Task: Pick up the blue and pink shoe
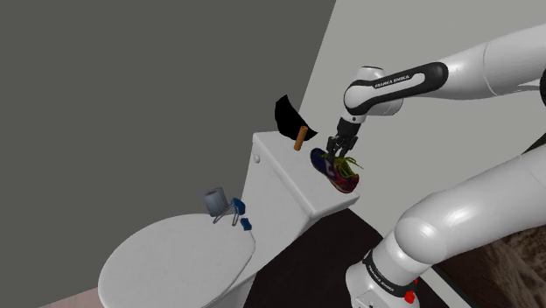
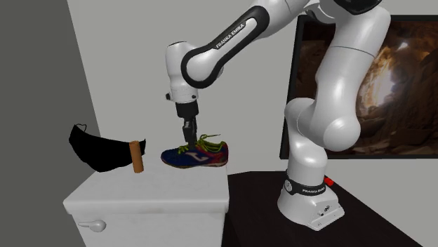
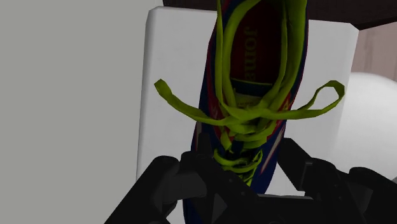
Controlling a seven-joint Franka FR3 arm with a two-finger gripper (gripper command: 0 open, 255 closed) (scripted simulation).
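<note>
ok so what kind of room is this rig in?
Likely a bathroom: a white toilet tank with a flush handle, and a closed toilet lid in front of it. The shoe is at the tank's top.

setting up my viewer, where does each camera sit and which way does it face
shoulder view: beside the robot's base, looking down on the toilet tank, shoe and gripper; arm shows.
second exterior view: in front of the tank, facing the wall; arm and base show.
wrist view: on the hand, looking down at the shoe; fingers show.
shared: the shoe.
</note>
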